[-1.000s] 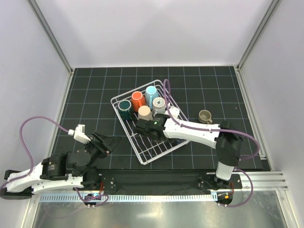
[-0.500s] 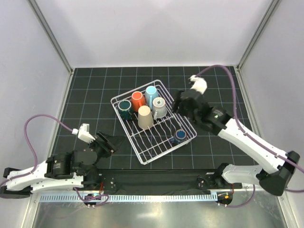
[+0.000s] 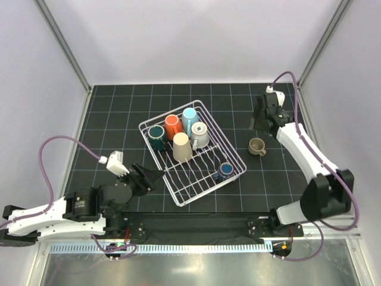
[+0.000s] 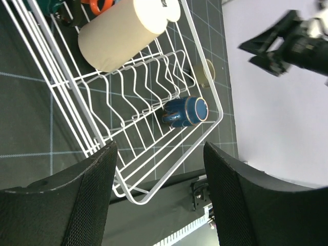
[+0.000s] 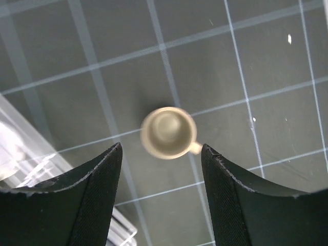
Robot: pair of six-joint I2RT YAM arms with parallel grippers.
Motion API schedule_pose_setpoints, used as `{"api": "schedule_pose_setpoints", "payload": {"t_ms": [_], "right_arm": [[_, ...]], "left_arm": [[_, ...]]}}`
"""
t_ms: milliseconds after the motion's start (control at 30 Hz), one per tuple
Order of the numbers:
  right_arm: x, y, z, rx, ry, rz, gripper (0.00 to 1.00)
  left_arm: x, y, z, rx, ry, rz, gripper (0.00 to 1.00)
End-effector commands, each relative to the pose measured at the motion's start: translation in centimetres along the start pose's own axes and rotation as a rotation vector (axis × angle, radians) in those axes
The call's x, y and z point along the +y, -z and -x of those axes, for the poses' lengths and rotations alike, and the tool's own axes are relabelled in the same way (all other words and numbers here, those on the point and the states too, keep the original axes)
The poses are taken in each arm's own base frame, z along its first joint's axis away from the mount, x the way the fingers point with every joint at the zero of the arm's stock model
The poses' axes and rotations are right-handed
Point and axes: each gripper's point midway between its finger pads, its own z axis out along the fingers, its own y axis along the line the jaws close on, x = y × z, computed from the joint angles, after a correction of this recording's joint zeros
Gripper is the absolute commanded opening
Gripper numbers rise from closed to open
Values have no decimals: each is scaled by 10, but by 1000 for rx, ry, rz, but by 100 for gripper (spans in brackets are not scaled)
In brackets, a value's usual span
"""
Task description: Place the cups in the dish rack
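Hovering over the olive-beige cup (image 5: 168, 133), alone on the worktop (image 3: 119, 119) right of the dish rack (image 3: 141, 126), the right end effector (image 3: 261, 122) is spread, empty; should descend centred, pads clear of the handle (image 5: 195, 148).

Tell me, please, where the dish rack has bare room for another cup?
In the dish rack the near half is free: bare wire between the beige tumbler, the navy cup and the near-left rim. The far end is crowded: dark teal cup, orange cup, light blue cup, grey-white mug.
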Motion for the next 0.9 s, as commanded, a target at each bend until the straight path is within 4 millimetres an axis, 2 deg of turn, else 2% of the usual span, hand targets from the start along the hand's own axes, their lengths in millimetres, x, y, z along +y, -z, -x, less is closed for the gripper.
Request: {"api": "schedule_pose_setpoints", "payload": {"t_ms": [0,33,133,233,400,833,867], "right_arm": [[0,-24,-14,100,24,49,65],[5,-34,-18,120,29,57,64],[17,-48,-26,156,18,101,64],[26,-61,-37,193,16,128,60],[22,-81,-61,256,18,81,48],[20,-104,-82,294,26,45,34],[19,-105,-82,293,32,39,29]], "left_arm": [[-29,4,11,-2,-15,-52,67],[-32,4,11,2,-31,-54,67],[-36,1,4,26,-78,-44,67],[-40,-3,-2,43,-111,-36,68],[-46,-7,-9,59,-147,-36,68],[-55,-11,-18,87,-181,-56,68],[-55,-11,-18,88,-180,-55,68]]}}
